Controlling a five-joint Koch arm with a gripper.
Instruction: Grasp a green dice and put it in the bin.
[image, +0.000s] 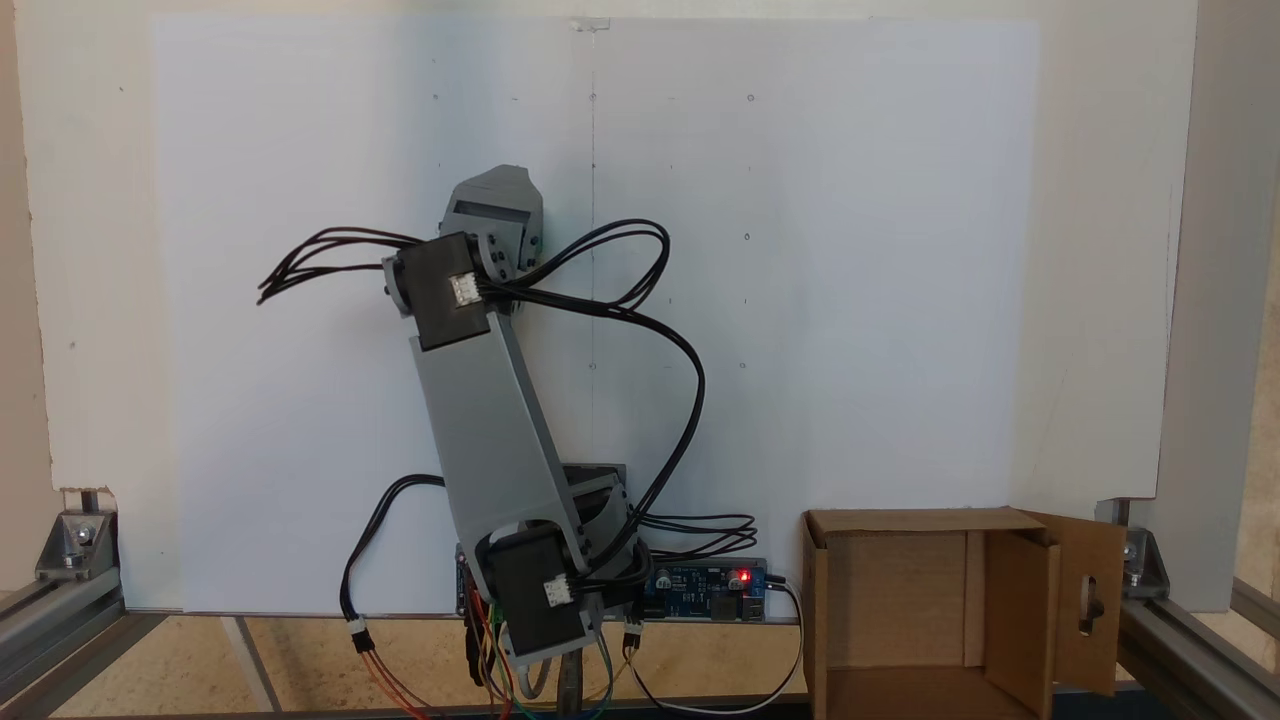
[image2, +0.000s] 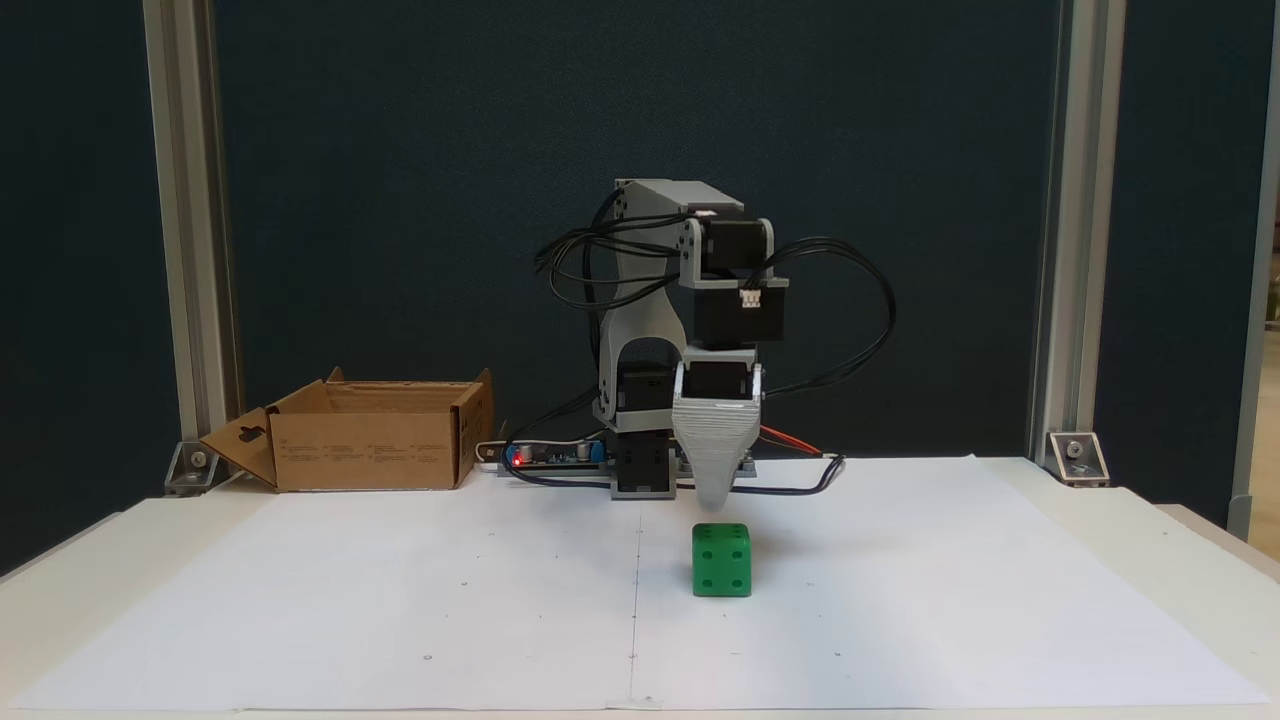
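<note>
Fixed views: gripper (image2: 712, 500) hangs just above green dice (image2: 721, 560) mid-bench; jaws overlap, gap cannot be told. Bin (image2: 372, 450) sits at bench's rear left corner, open.

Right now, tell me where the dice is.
In a fixed view the dice sits on the white paper, just right of centre, directly below the gripper and far right of the bin.
</note>
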